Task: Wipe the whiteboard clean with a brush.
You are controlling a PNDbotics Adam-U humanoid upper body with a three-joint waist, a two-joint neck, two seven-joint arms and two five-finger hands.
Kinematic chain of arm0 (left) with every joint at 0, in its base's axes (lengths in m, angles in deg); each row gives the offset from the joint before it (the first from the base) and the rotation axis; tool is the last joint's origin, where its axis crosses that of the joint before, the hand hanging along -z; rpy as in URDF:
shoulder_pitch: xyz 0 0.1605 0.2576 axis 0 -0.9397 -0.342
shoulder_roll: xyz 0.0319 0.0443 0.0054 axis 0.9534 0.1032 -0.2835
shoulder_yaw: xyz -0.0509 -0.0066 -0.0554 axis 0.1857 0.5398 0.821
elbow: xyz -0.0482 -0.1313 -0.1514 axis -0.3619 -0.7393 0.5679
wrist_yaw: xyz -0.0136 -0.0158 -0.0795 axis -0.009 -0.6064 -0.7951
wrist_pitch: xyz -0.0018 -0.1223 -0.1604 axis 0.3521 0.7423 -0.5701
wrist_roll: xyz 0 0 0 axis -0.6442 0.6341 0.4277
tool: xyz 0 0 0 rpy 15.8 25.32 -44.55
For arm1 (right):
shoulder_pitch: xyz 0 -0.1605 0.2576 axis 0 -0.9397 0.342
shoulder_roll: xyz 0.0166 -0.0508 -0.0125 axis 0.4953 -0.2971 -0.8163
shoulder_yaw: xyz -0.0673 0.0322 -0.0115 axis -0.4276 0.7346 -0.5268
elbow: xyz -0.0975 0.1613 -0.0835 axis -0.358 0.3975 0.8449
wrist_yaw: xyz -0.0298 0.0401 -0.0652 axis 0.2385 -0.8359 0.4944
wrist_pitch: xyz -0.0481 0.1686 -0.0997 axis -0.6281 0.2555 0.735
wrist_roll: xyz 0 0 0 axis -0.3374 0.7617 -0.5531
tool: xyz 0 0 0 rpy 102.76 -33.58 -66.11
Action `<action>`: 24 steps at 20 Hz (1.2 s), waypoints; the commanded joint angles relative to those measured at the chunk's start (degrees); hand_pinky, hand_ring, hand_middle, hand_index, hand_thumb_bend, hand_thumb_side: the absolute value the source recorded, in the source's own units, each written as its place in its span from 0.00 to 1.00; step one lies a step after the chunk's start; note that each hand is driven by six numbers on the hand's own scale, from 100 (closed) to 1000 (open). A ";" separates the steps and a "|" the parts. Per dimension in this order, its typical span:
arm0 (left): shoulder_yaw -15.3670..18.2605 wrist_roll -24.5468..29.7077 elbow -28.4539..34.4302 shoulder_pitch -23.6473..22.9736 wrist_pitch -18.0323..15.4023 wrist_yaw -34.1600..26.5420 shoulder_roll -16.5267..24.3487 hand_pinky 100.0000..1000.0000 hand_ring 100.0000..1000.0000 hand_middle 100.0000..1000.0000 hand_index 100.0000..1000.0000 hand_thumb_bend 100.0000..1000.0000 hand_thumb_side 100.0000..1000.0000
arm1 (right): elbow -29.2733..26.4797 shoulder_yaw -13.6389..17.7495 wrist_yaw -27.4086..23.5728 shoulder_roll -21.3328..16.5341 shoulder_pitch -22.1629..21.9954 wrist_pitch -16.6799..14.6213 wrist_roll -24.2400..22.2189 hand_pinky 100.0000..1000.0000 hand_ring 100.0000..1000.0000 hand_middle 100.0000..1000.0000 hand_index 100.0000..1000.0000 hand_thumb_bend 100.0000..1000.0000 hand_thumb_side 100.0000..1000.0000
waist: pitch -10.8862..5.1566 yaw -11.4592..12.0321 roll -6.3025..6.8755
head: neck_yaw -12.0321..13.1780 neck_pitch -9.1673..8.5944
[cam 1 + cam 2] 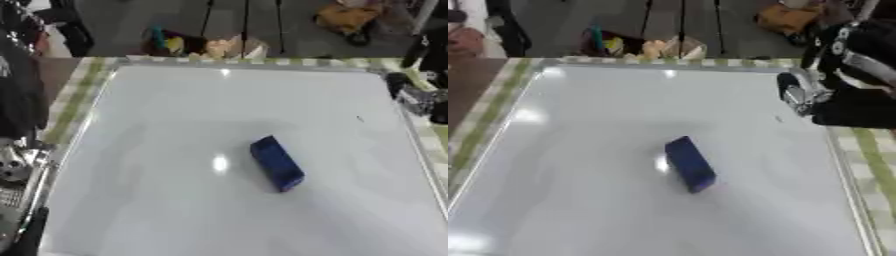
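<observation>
Brush: blue, lying mid-whiteboard, untouched.
Right hand: far right edge, holding nothing; fingers, can't tell.
Tip: grab brush across its long sides.

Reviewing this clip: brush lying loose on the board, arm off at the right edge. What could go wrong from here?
1. The blue brush lies untouched mid-whiteboard, angled; a reach from the right may nudge it along the glossy surface rather than grasp it.
2. The small dark mark near the right edge is faint and could be missed.
3. The right hand hovers at the frame edge and may clip it.

Checked cloth borders board; clutter beyond.
</observation>
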 commanded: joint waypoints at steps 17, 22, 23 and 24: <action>-0.03 0.17 0.97 0.69 0.00 -0.42 0.99 0.63 0.80 0.71 0.80 0.00 0.97 | -0.87 -4.35 5.03 7.00 5.42 2.82 -11.95 0.67 0.73 0.69 0.06 0.32 1.00 | -1.81 0.24 -0.14 | -0.49 -0.08; 0.01 0.08 0.97 0.61 0.00 -0.41 0.96 0.63 0.80 0.71 0.80 0.00 0.97 | -0.66 -5.68 4.84 9.23 5.35 4.03 -12.54 0.67 0.73 0.69 0.06 0.35 0.95 | -1.82 0.09 -0.04 | -0.52 -0.25; -0.01 0.10 0.97 0.62 0.00 -0.41 0.96 0.63 0.80 0.71 0.80 0.00 0.97 | -0.41 -5.94 4.84 9.66 5.49 4.24 -12.55 0.67 0.73 0.69 0.06 0.35 0.95 | -1.83 0.04 -0.02 | -0.52 -0.27; -0.01 0.11 0.97 0.60 0.00 -0.41 0.96 0.63 0.80 0.71 0.80 0.00 0.97 | -0.03 -6.20 5.10 10.13 5.69 4.41 -12.55 0.67 0.73 0.69 0.06 0.35 0.96 | -1.84 -0.01 0.00 | -0.48 -0.27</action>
